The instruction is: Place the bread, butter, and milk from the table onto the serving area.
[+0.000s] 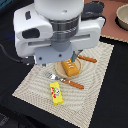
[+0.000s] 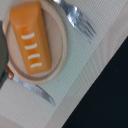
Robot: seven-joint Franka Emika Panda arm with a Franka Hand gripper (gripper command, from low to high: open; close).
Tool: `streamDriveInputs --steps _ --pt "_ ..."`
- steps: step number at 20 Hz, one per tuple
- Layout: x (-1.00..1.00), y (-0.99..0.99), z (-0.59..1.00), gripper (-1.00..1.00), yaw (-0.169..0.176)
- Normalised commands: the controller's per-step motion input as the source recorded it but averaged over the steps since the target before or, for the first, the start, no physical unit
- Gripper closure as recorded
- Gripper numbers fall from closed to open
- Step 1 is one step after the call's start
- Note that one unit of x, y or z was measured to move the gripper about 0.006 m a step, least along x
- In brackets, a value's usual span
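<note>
The bread lies on the round tan plate of the serving area, a cream striped placemat. In the wrist view the bread lies free on the plate, with nothing gripping it. The butter, a yellow box with a red mark, lies on the placemat near its front. My gripper hangs well above the bread. Its jaws stand apart and empty; only one dark finger shows at the wrist picture's edge. The milk is out of view.
A fork and a knife with orange handles lie beside the plate; both also show in the wrist view, fork and knife. A pinkish-brown board with a grey pot is at the exterior view's upper right. The table is black.
</note>
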Motion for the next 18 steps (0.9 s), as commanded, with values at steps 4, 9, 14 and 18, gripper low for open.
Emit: streamDriveInputs --steps 4,9,14,18 --pt "-0.61 0.42 -0.03 -1.0 0.035" --pt "-0.65 0.41 -0.13 -1.0 0.038" --pt "-0.67 0.41 -0.2 -1.0 0.042" --pt "-0.67 0.41 -0.19 -1.0 0.043"
